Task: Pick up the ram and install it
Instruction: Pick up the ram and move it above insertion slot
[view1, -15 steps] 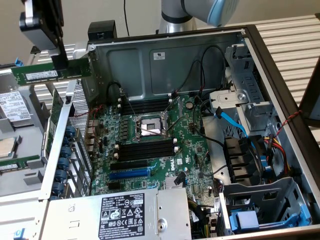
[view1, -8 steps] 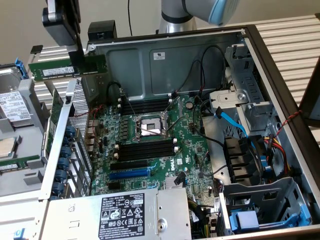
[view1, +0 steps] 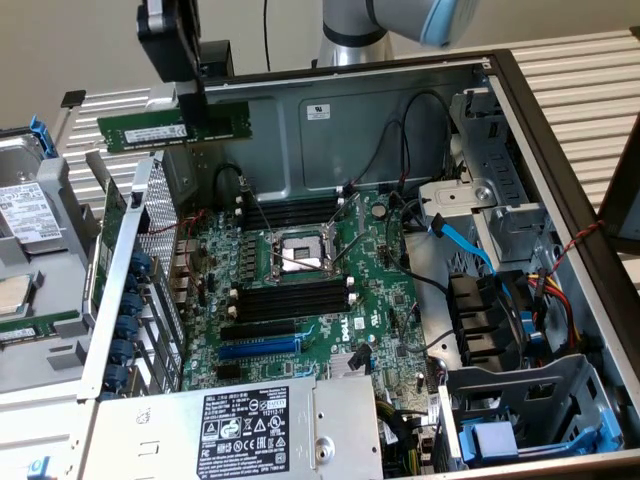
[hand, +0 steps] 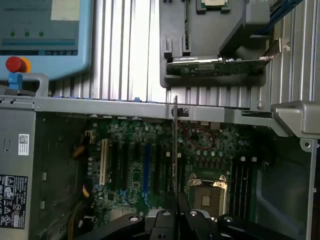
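The gripper (view1: 193, 120) is squeezed tight on the ram (view1: 140, 131) (the long green stick). The ram pokes out from both sides of the fingers and hangs up in the air. Well below the fingers lie the motherboard (view1: 385, 290) and its black slots (view1: 295, 300).

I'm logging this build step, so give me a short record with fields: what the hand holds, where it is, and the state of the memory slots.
hand: shut on the ram stick, gripping near its middle
ram stick: held level in the air above the open computer case, at the exterior view's left; not in a slot
memory slots: black, on both sides of the CPU socket; look empty
CPU socket: uncovered, no cooler on it
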